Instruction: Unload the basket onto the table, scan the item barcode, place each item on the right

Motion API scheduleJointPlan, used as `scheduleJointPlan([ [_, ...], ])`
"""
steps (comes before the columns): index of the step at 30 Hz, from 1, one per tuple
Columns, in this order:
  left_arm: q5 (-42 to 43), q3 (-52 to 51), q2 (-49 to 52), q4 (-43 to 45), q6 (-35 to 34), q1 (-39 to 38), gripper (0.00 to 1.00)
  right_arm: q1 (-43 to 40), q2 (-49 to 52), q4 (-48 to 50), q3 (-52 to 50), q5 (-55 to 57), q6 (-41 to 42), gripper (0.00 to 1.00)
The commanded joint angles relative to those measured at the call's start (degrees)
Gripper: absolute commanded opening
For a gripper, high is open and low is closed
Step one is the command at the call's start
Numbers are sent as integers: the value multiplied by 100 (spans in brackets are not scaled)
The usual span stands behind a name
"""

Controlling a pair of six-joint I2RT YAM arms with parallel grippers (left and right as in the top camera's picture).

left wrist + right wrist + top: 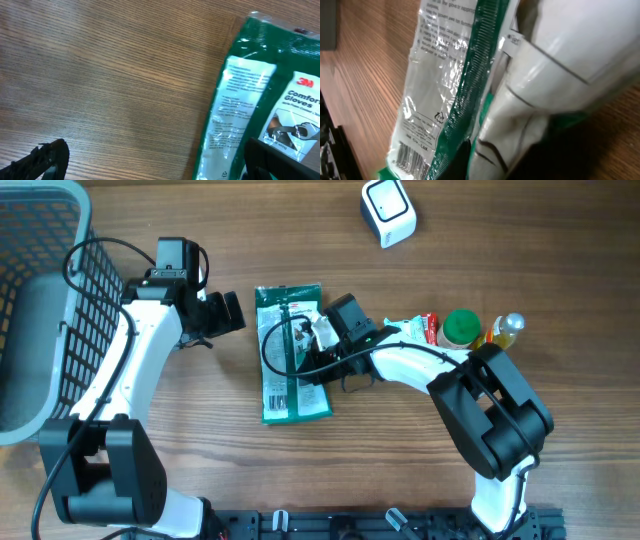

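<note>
A green glove packet (290, 360) lies flat on the wooden table, its barcode (407, 162) at the near end of the clear strip. My left gripper (232, 312) stands open just left of the packet's top corner, holding nothing. In the left wrist view one finger (47, 160) is over bare wood and the other finger (280, 160) over the packet (260, 100). My right gripper (322, 340) is down at the packet's right side. It is shut on the packet itself, and my own black cable (268, 345) loops across the packet.
A grey wire basket (40, 310) fills the left edge. A white box-shaped device (388, 210) sits at the back. A red-and-white tube (425, 328), a green-capped jar (461, 328) and a small yellow bottle (505, 330) lie to the right.
</note>
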Motion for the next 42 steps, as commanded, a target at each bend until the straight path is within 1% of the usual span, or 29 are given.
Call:
scheduleJointPlan([
  [1,-98,-11,70,-7,50,15,100,11,122,-31,-57,31,57,13],
  [2,-98,-11,70,-7,52,15,100,11,122,-28,-55,33,57,5],
  [3,-98,-11,70,-7,52,15,100,0,118,-33,-42,7,57,4],
  [6,-98,-11,70,-7,50,15,100,-173,-57,-90,105,-426,-28,4],
  [8,-98,-11,70,-4,52,17,100,-345,-404,-326,251,-417,-166,4],
  [11,-98,-11,70,-7,52,15,100,-538,-1161,-990,444,-393,-675,4],
  [15,-98,-11,70,-7,52,15,100,-584,-2411,-1827,538,103,-1340,4],
  [17,-98,-11,70,-7,52,15,100,-586,-2997,-2122,675,476,-1357,4],
  [19,-98,-11,70,-7,52,15,100,-586,-3373,-2710,1156,752,-1390,4],
  [22,-98,-11,70,-7,50,15,100,-588,-3390,-3744,2129,1036,-1709,4],
  [24,-98,-11,70,-7,52,15,100,-588,-3250,-4686,3167,1364,-2026,4],
  [25,-98,-11,70,-7,50,15,100,-588,-3178,-4996,3552,1510,-2146,4],
  [29,-98,-11,70,-4,52,15,100,-588,-3003,-5764,4428,2197,-2559,4],
  [31,-98,-11,70,-7,52,15,100,-588,-2997,-5742,4433,2350,-2767,4],
  [36,-98,-11,70,-7,50,15,100,-573,-2671,-5707,4428,2380,-3698,4],
  [40,-98,-11,70,-7,52,15,100,-570,-2275,-5541,4428,3399,-4017,4],
  [42,-98,-11,70,-7,52,15,100,-573,-2055,-5101,4430,4288,-4352,4],
])
